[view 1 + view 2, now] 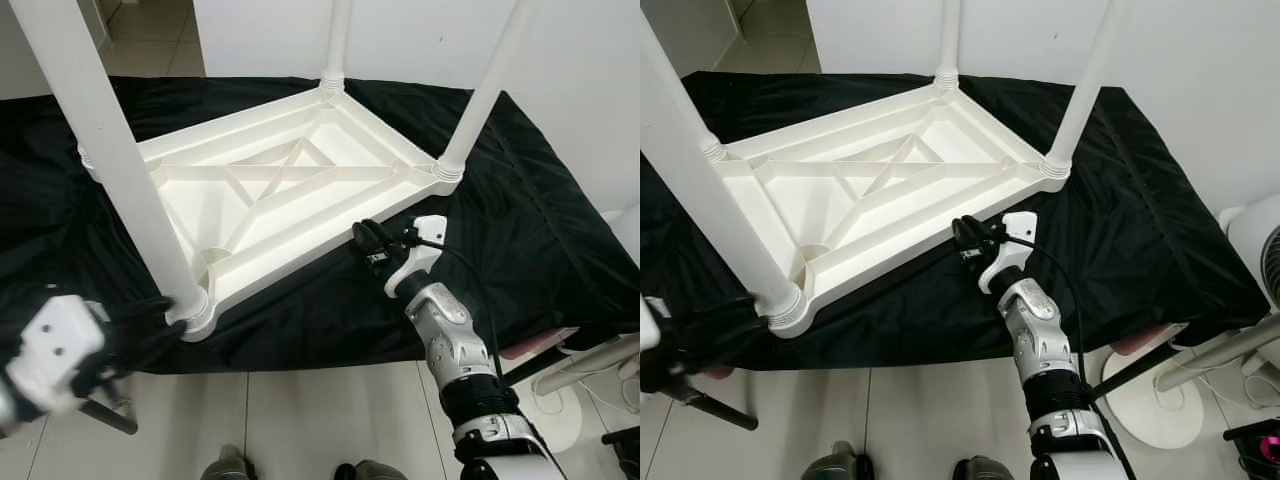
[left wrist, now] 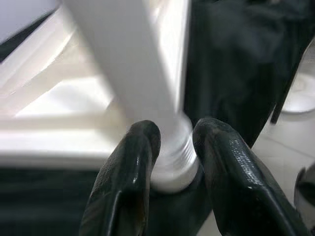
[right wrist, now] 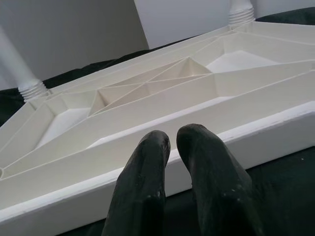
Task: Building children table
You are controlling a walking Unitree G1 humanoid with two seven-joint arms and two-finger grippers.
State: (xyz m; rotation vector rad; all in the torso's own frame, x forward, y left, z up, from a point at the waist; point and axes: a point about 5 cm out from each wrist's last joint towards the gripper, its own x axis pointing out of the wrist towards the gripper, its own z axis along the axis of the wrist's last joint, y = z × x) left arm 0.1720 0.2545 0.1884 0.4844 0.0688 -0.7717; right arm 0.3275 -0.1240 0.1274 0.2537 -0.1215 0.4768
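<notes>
A white moulded-plastic table top (image 1: 280, 200) with ribbed cross-bracing lies upside down on a black, wrinkled cloth (image 1: 530, 220). The left end effector (image 2: 172, 162) grips the threaded base of the smooth round near leg (image 1: 120, 170). The right end effector (image 3: 172, 147), fingers together and empty, touches the table's rim. A fan stand (image 1: 1150, 400) is on the tiled floor beside.

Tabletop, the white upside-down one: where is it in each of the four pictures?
Left eye: tabletop in the centre, on the black cloth.
Right eye: centre-left, cloth around it.
Left wrist: behind the leg that the left gripper clasps.
Right wrist: across the middle, beyond the right gripper.
Shared landmark: the cloth.
</notes>
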